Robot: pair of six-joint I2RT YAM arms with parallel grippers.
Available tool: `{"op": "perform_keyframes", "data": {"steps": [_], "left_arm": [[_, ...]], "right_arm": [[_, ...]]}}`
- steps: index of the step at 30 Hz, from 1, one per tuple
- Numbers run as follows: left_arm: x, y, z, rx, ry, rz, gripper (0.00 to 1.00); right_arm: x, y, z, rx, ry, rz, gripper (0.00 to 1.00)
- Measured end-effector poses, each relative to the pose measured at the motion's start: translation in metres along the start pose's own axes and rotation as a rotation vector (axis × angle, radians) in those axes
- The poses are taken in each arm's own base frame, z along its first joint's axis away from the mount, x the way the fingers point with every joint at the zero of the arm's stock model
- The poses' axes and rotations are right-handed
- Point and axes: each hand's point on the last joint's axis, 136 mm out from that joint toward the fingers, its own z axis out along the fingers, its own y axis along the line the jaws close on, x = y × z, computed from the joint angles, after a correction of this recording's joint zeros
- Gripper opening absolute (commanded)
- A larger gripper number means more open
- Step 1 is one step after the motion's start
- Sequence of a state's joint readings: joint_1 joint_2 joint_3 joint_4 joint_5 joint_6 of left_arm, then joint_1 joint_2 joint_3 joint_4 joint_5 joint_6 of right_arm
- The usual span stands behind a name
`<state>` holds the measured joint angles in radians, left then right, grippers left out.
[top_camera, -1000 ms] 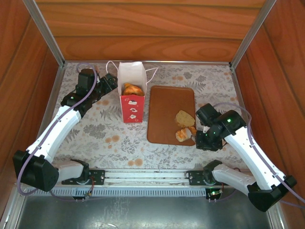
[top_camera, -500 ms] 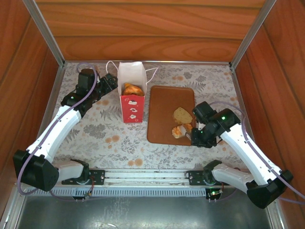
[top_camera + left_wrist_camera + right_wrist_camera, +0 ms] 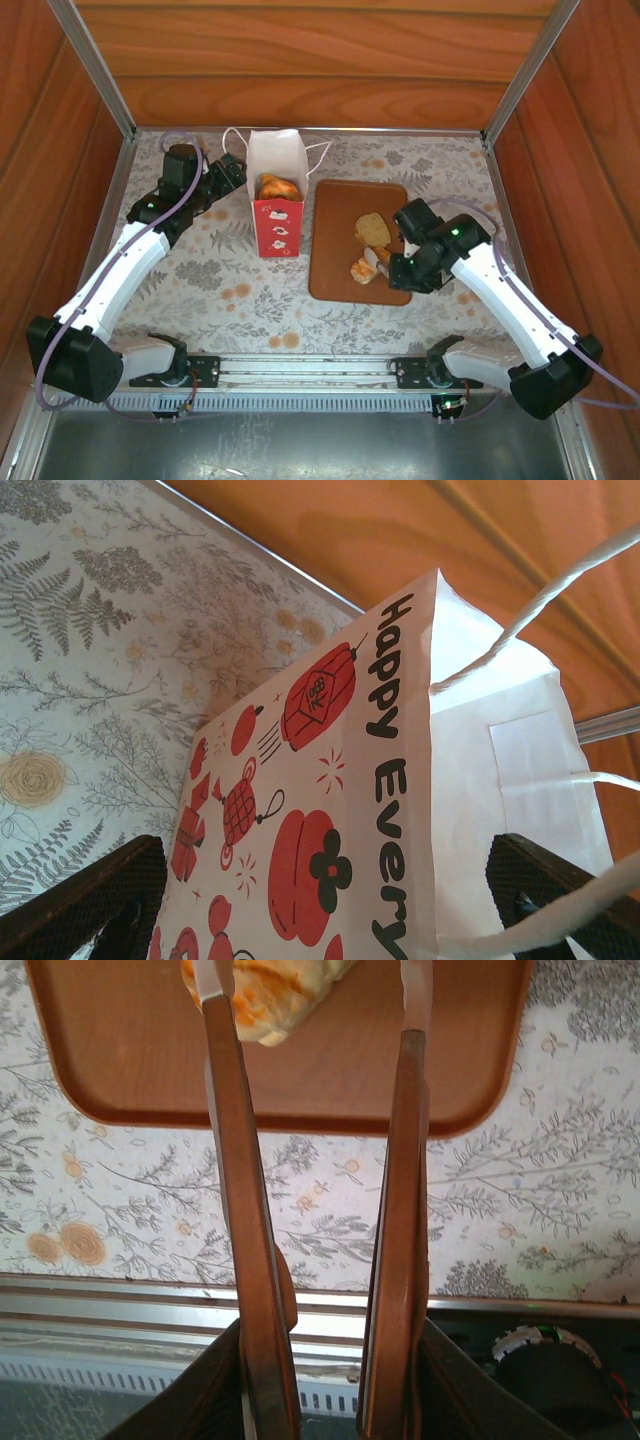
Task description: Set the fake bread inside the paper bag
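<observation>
Glazed roll point(image 3: 275, 995) at the tips of the tongs in the right pincer point(image 3: 312, 982), over the tray point(image 3: 300, 1085).

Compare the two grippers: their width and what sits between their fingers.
The left gripper stands wide, the paper bag between its fingers; the right gripper stands narrower, a pair of tongs between its fingers. The left is at the bag's side, the right over the brown tray. A grip is plain only for the right.
</observation>
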<state>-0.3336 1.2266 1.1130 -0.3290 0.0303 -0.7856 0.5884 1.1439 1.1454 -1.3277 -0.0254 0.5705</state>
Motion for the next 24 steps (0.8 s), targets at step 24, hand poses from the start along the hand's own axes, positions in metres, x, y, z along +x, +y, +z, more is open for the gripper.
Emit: {"op": "perform_keyframes", "data": {"steps": [24], "left_arm": [[-0.001, 0.008, -0.009, -0.016, -0.022, -0.004, 0.88]], "right_arm": [[-0.036, 0.020, 0.018, 0.115, 0.142, -0.176, 0.37]]}}
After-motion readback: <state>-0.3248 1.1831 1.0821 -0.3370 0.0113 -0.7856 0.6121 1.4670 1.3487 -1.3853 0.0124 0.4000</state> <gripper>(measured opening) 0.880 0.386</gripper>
